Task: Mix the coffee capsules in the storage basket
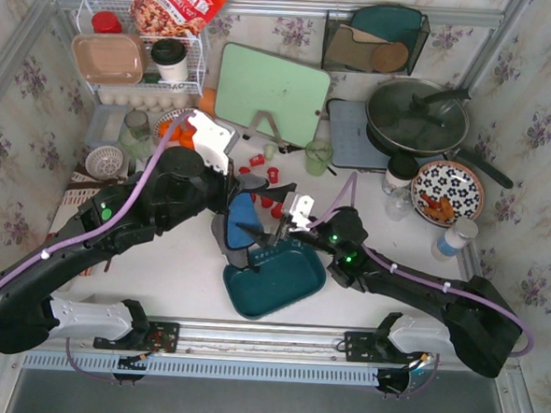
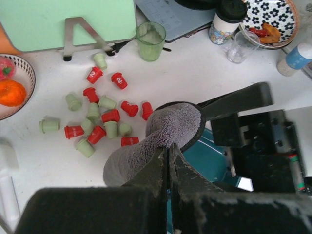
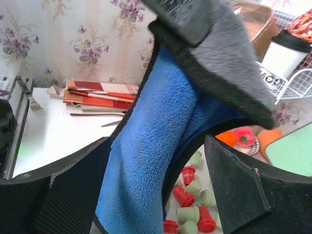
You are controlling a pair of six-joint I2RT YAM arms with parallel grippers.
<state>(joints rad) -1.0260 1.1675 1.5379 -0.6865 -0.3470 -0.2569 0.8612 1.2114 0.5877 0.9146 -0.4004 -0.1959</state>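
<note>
Left fingers [image 2: 163,168] are pinching the cloth [image 2: 170,124], right fingers [image 3: 234,190] are gaping open around it (gripping nothing), so I'm thinking closing squarely on what's hanging between them.

- The coffee capsules [image 2: 110,116] are lying scattered in a loose cluster on the white tabletop [image 2: 195,78], outside the basket and just beyond its far side. They are small tapered pods, bright red and pale green, the two colours already lying mingled. Some are standing on end and others are lying tipped on their sides.
- The storage basket [image 1: 280,282] is sitting flat near the table's front edge, turned at a slant. It is a shallow dark teal bin with rounded corners, showing bare floor.
</note>
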